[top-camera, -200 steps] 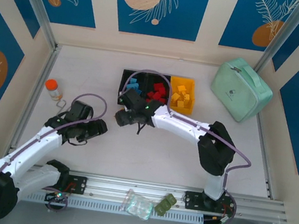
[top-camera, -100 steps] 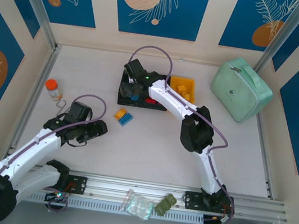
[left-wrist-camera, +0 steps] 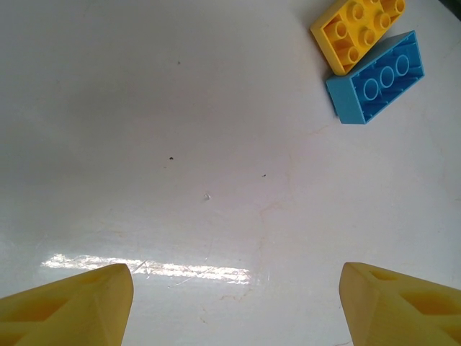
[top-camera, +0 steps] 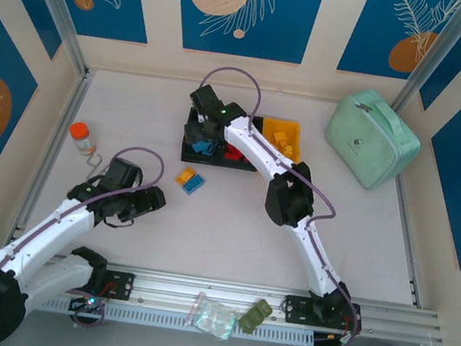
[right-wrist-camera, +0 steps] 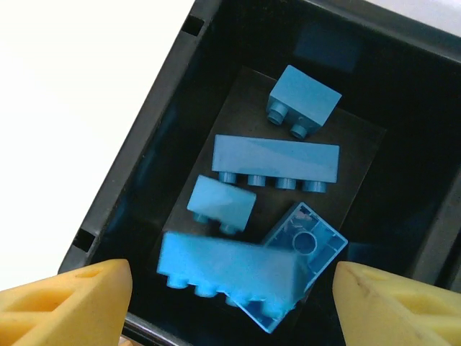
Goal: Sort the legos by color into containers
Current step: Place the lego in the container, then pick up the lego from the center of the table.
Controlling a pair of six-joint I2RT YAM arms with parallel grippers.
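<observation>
My right hand point(right-wrist-camera: 230, 292) hangs over a black bin point(right-wrist-camera: 137, 155), jaws wide, gripping nothing. Blue legos point(right-wrist-camera: 276, 164) lie inside, one of them blurred. My left hand point(left-wrist-camera: 234, 299), wide and empty, sits above bare table point(left-wrist-camera: 180, 144). A yellow brick point(left-wrist-camera: 358, 29) touches a blue brick point(left-wrist-camera: 376, 78) at upper right of its view.

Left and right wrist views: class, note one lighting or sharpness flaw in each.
Left wrist view: a bright streak of glare lies on the white table near the bottom edge; the yellow brick and blue brick are sharp. Right wrist view: the lowest blue brick in the black bin is smeared, the others crisp; the table outside is washed out.
</observation>
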